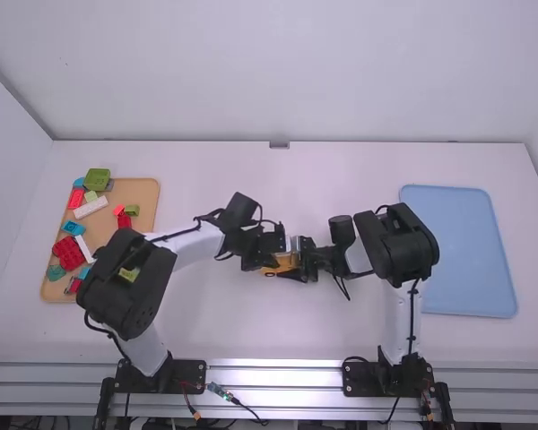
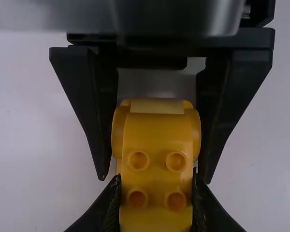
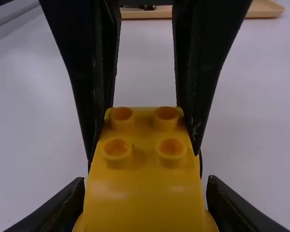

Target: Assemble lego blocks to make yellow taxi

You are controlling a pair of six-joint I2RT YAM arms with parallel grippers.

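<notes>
Pinching the yellow taxi body [image 2: 157,130] from both ends: with the left end effector [image 2: 156,181] at the studded part, with the right end effector [image 3: 147,181] at the rounded part. Lies between the two, near the middle of the table [image 1: 224,313], long axis running from one to the other, about equally near both. Probably calls for squeezing along that axis; could twist if pushed askew.

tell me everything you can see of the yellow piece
The yellow piece looks like smooth, shiny plastic. It has rounded parts and four hollow-topped studs, two by two, facing up. It is over the middle of the table, gripped at its sides by the left gripper and the right gripper.
</notes>
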